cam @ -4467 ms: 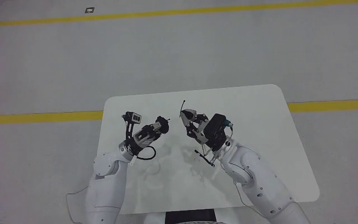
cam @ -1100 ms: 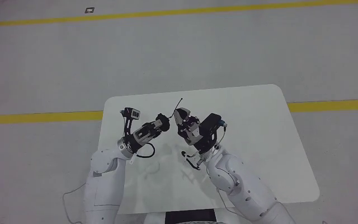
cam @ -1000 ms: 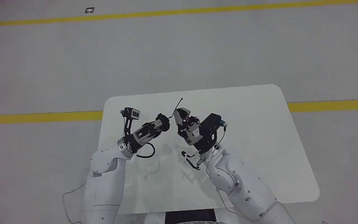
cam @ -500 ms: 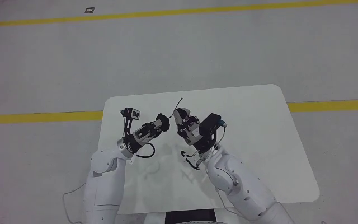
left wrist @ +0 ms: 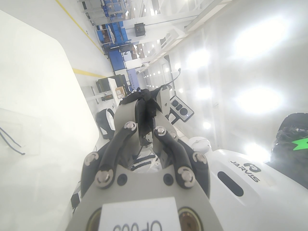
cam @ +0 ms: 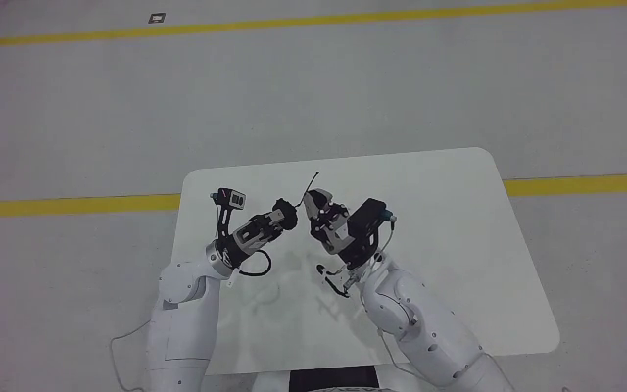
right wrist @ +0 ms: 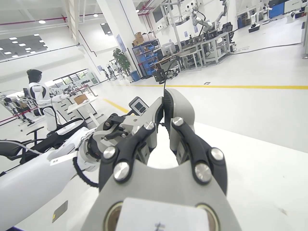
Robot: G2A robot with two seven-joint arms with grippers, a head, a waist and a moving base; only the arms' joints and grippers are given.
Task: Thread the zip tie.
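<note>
1. The zip tie (right wrist: 165,82) (cam: 313,183) is a thin, black, bendy strip. It sticks up out of the tips of the right gripper (right wrist: 164,102) (cam: 314,207), in the air above the counter (cam: 460,255).
2. The right gripper's fingers (right wrist: 178,104) are smooth grey shells with black ribbed pads inside. They are pressed together, and the zip tie is pinched between them.
3. The left gripper (left wrist: 144,102) (cam: 285,215) has grey fingers (left wrist: 127,114) too, and they are pressed together. A small black lump (left wrist: 145,95) that looks crumpled is pinched at their tips. It is not part of the zip tie.
4. Both arms are bent and held up over the middle of the counter. The two grippers point at each other, tip to tip and very near. I cannot tell if they touch.
5. The counter is white and smooth, with round corners.
6. The floor (cam: 411,88) is pale grey with yellow lines (cam: 294,22) on it. The room is a big, bright hall with shelves and work benches far off.
</note>
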